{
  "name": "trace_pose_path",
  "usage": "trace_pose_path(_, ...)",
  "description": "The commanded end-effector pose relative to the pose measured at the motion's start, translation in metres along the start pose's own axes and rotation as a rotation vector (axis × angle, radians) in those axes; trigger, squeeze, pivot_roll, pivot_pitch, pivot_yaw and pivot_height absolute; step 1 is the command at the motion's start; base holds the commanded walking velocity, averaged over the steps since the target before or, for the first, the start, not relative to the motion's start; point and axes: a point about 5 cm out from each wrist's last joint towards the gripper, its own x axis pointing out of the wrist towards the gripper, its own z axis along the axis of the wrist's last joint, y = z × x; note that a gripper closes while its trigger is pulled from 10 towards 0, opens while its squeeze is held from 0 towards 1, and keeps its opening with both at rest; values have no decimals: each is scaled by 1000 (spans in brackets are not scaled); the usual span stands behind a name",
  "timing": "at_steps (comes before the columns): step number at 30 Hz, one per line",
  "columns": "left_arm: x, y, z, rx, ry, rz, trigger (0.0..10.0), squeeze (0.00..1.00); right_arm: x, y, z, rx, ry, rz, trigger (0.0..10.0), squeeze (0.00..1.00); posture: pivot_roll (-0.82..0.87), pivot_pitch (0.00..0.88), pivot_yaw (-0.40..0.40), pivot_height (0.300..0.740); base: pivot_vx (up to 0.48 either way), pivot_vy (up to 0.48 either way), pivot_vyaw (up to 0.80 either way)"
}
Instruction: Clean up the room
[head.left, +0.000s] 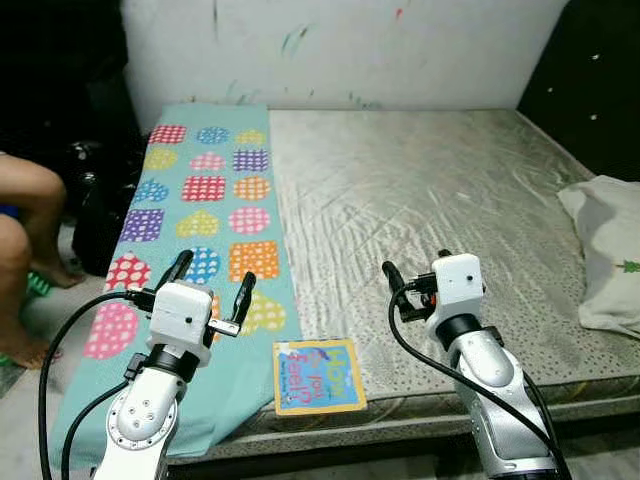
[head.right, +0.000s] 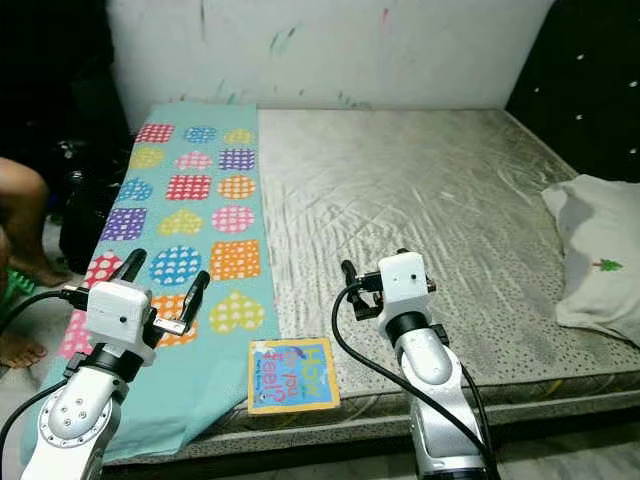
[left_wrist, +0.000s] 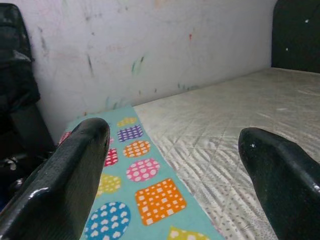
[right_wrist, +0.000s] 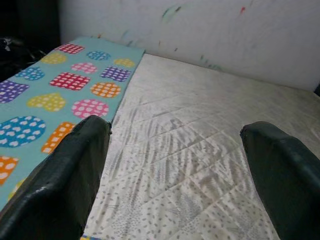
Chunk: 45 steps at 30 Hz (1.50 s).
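A colourful children's book (head.left: 318, 376) lies flat at the front edge of the grey mattress (head.left: 420, 190). A teal blanket (head.left: 200, 200) with coloured heart patches runs along the bed's left side and hangs over the front edge. My left gripper (head.left: 215, 270) hovers open over the blanket's near end, up and to the left of the book, holding nothing. Held above the mattress just right of the book, my right gripper (head.left: 415, 265) is open and empty too. The wrist views look past the left gripper (left_wrist: 172, 135) and the right gripper (right_wrist: 175, 127) along the bed toward the wall.
A white pillow (head.left: 610, 250) rests at the bed's right edge. A person's bare legs (head.left: 25, 220) are on the floor at the far left, beside a black bag (head.left: 100, 200). A scribbled white wall (head.left: 340, 50) stands behind the bed.
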Motion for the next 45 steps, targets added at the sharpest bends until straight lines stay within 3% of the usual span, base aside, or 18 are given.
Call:
trace_pose_path(1,1,0,0,3,8,-4,10000,0,1,-2,-1,-7,5,-4,10000,0,-106,0,-25,740,0,0,0)
trace_pose_path(45,1,0,-3,-29,22,0,10000,0,3,-1,-3,-26,-2,13,10000,0,-104,0,-29,740,0,-264,0)
